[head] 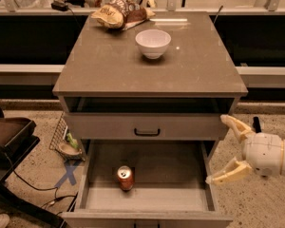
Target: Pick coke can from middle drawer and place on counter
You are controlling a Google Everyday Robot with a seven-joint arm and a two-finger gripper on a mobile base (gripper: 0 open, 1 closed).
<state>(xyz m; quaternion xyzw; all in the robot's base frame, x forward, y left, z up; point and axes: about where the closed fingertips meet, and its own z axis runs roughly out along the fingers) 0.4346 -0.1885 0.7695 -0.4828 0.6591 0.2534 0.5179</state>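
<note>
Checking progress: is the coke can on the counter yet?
No, the coke can stands in the middle drawer; the open end effector hovers at the drawer's right side.

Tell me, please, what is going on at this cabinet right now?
The robot's cream two-finger end effector hangs open beside the right wall of the pulled-out grey-beige middle drawer, holding nothing. The small red coke can stands upright on the drawer floor, untouched. On the grey-brown counter above sit a white bowl and a crumpled snack bag.
</note>
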